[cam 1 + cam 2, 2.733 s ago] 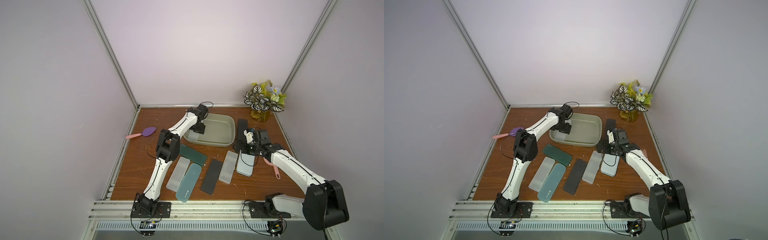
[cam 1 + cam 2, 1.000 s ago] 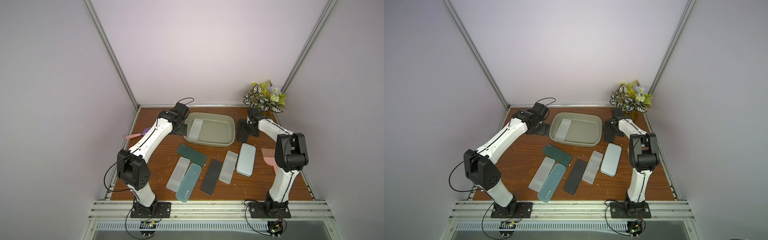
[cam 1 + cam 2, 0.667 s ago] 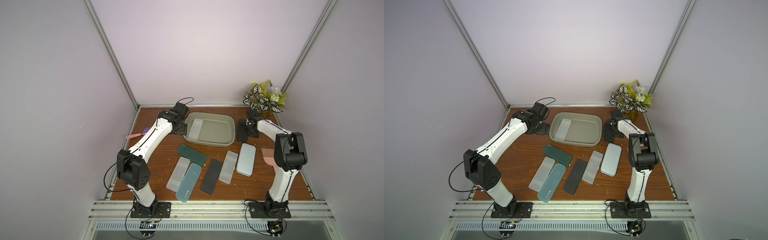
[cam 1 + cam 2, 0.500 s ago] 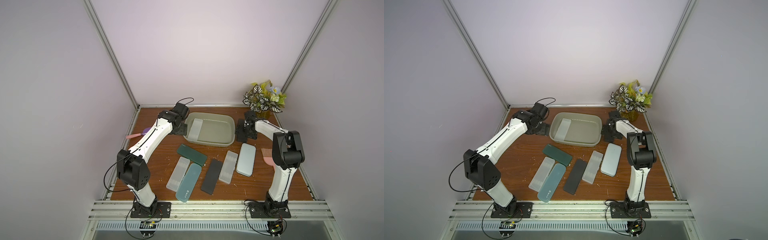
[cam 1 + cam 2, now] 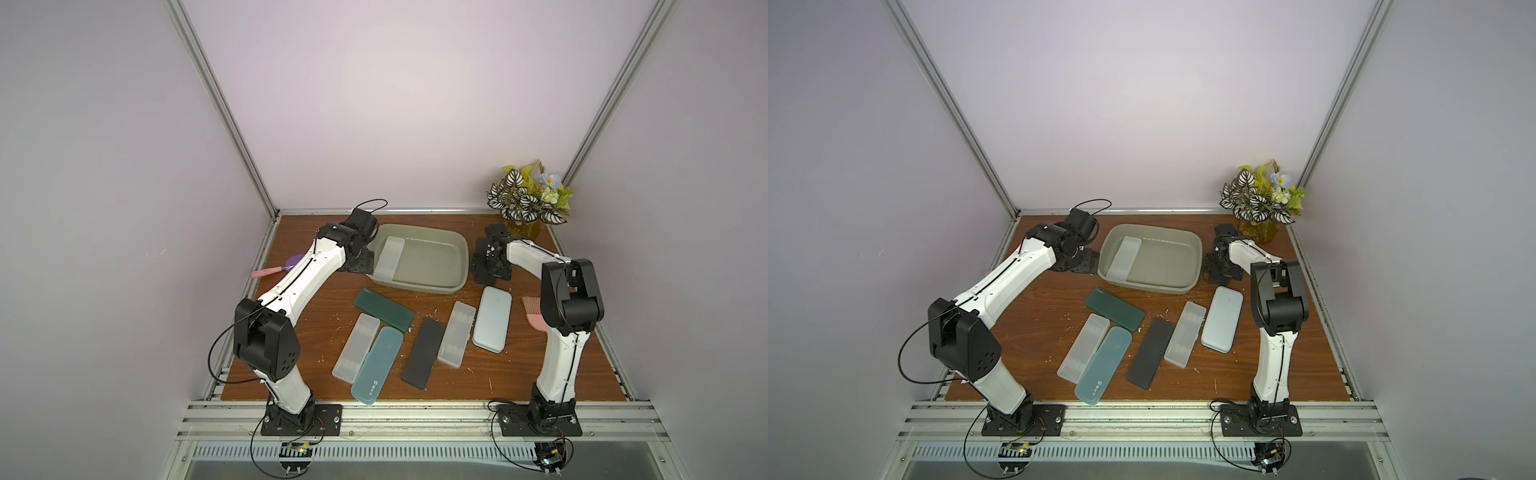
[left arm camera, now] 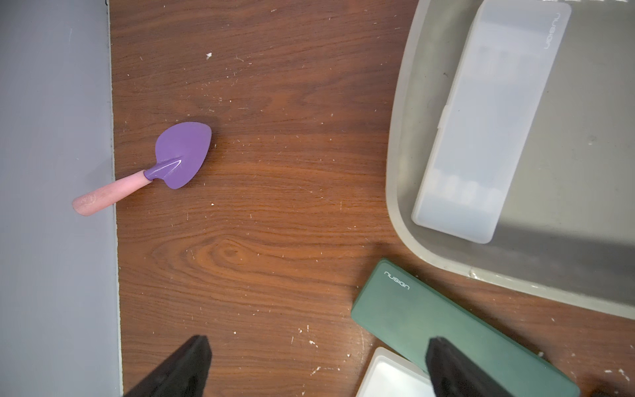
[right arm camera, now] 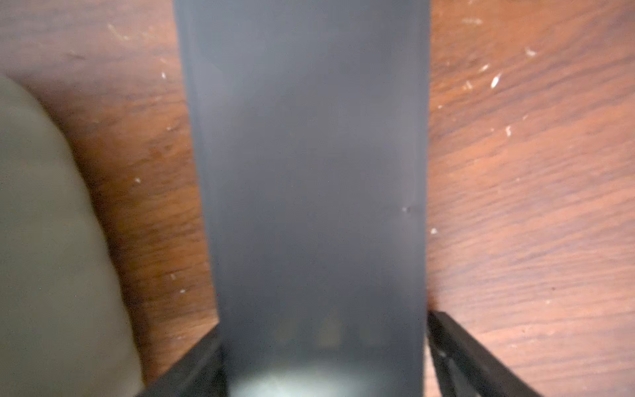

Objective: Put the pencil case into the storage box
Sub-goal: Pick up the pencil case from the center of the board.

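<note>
The right gripper squeezes both long sides of a black pencil case. The case lies on the tabletop near the back right corner, just beside the storage box. The left gripper is wide open and holds nothing.

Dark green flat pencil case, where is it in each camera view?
Top view: dark green flat pencil case lies just in front of the grey-beige plastic storage box.
Top view: same spot, before the box.
Left wrist: it lies just outside the box's rounded corner.
Right wrist: not in it; a matte black pencil case fills the middle.
Shared landmark: the storage box, in all four.
</note>
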### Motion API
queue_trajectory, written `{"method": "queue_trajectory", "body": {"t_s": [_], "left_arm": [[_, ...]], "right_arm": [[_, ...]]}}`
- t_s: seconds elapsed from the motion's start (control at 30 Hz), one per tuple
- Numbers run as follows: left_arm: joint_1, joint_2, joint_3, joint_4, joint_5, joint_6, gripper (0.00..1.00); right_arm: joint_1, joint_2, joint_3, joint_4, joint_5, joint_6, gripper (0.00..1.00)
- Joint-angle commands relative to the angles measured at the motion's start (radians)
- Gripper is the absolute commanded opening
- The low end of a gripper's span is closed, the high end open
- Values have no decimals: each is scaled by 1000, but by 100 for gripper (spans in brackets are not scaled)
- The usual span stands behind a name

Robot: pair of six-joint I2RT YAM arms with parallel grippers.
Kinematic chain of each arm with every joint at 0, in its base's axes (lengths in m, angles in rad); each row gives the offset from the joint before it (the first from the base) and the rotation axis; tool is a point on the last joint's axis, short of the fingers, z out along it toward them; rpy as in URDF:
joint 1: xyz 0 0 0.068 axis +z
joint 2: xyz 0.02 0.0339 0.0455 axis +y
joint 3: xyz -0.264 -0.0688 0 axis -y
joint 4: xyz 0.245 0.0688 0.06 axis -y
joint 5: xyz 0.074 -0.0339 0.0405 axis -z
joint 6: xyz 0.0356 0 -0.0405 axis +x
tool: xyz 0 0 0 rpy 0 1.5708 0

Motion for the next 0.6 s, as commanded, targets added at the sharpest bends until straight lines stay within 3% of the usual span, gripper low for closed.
{"method": "queue_trajectory", "body": {"t_s": [0.0,0.37,0.57], "left_arm": [[11,-31,-11,-3,-11,-14,98],[11,-43,-22,4,-8,-17,98],[11,-51,-32,11,-1,-22,98]], "right_arm": [[8,-11,23,-28,21,-6,82],[28,-149,-29,-48,50,-46,59],[30,-252,-63,-90,64,-49,58]]}}
